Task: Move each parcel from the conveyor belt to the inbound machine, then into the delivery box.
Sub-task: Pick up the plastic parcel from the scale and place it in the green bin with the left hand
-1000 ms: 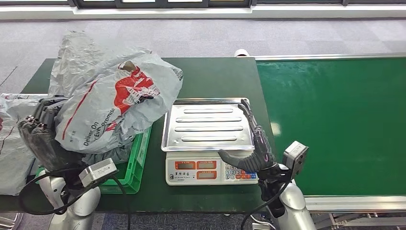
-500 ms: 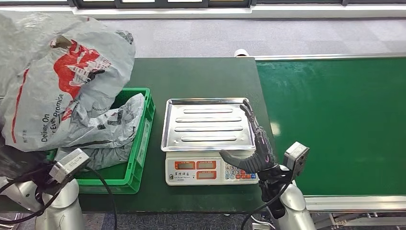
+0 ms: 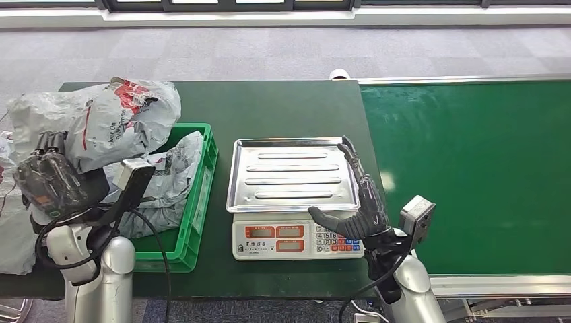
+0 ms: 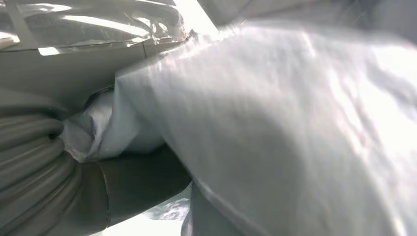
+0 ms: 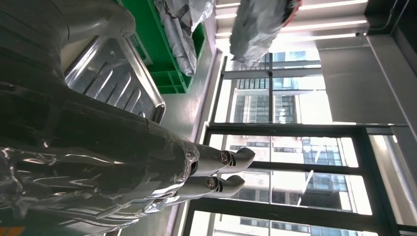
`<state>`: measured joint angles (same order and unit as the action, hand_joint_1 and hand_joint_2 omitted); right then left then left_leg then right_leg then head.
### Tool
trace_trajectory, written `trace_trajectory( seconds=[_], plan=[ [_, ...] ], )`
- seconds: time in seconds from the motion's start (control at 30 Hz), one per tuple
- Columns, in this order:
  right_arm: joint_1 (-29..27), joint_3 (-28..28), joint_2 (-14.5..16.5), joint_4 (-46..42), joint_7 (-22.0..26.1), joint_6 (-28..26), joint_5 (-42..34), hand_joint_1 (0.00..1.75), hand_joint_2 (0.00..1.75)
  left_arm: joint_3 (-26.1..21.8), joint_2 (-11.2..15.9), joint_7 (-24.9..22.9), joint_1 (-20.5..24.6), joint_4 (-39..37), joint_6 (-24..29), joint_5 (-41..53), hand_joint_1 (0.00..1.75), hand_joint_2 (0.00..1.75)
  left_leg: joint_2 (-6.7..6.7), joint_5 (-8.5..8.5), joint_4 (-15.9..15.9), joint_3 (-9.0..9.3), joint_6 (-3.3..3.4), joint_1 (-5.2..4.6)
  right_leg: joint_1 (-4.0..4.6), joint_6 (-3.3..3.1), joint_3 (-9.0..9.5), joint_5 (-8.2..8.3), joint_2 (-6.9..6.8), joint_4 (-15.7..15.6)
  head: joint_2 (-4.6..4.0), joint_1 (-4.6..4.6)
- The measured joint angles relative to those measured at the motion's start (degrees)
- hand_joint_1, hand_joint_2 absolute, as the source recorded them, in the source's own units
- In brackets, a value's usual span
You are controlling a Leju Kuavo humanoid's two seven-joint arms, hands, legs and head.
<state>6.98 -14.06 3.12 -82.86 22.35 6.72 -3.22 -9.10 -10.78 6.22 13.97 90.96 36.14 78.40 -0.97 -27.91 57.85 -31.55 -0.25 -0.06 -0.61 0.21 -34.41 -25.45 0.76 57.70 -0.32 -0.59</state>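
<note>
My left hand (image 3: 50, 180) grips a grey plastic parcel (image 3: 108, 121) with red print, held over the far left corner of the green delivery box (image 3: 199, 195). In the left wrist view the parcel's film (image 4: 295, 123) is bunched against my thumb (image 4: 133, 191). A second grey parcel (image 3: 168, 176) lies inside the box. The weighing machine (image 3: 269, 239) has a bare steel tray (image 3: 293, 173). My right hand (image 3: 360, 202) stands open along the tray's right edge, fingers straight, thumb over the keypad. From the right wrist, its fingers (image 5: 123, 147), the tray (image 5: 113, 73) and the box (image 5: 172, 64) show.
The green conveyor belt (image 3: 471, 175) runs along the right with nothing on it. More grey bags (image 3: 13, 229) hang off the table's left edge beside my left arm. A dark green tabletop (image 3: 283, 108) stretches behind the machine.
My left hand has swung the parcel from over the box up and to the left, then lowered it by the box's far left corner. The right hand has not moved.
</note>
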Motion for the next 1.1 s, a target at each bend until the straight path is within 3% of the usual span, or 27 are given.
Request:
trace_trajectory(
  seconds=[0.1,0.3,0.53,0.93,1.07,1.1],
  plan=[
    [0.3,0.0,0.0,0.0,-0.4,0.0,0.0,0.00,1.75,2.7,2.5,-5.1,0.2,-6.1,-0.3,0.0,1.75,1.75,0.02,0.00,0.0,0.00,0.00,0.01,0.01,-0.01,0.00,0.00,0.04,0.0,0.00,0.00],
    [0.3,0.0,0.2,0.0,-1.0,0.4,-0.3,0.00,1.75,5.4,5.6,-9.9,1.5,-15.6,-2.7,-0.3,1.75,1.75,0.02,0.01,0.0,-0.01,-0.01,0.01,0.00,0.00,0.00,0.00,0.06,0.0,-0.01,0.00],
    [0.9,0.0,0.3,0.2,-1.3,0.6,-0.3,0.00,1.75,5.8,7.0,-10.4,2.9,-23.9,-3.0,-1.3,1.75,1.75,0.02,0.01,0.0,-0.03,-0.01,0.01,0.00,0.00,-0.01,0.00,0.06,0.0,0.00,0.00],
    [1.3,0.0,0.3,0.4,-1.4,0.6,-0.4,0.00,1.75,5.9,7.9,-11.7,3.8,-28.2,-5.5,-1.3,1.75,1.75,0.01,0.01,0.0,-0.03,-0.01,0.01,0.00,0.00,0.00,0.00,0.05,0.0,-0.01,0.00],
    [1.3,0.0,0.3,0.4,-1.4,0.6,-0.4,0.00,1.75,5.9,8.1,-11.8,3.9,-29.0,-5.5,-1.3,0.02,1.75,0.01,0.01,0.0,-0.03,-0.01,0.01,0.00,0.00,0.00,0.00,0.05,0.0,-0.01,0.00],
    [1.3,0.0,0.3,0.4,-1.3,0.7,-0.4,0.00,1.75,5.9,8.1,-12.0,3.9,-29.2,-5.5,-1.3,0.00,1.75,0.01,0.01,0.0,-0.03,-0.01,0.01,0.00,0.00,0.00,0.00,0.05,0.0,-0.01,0.00]
  ],
)
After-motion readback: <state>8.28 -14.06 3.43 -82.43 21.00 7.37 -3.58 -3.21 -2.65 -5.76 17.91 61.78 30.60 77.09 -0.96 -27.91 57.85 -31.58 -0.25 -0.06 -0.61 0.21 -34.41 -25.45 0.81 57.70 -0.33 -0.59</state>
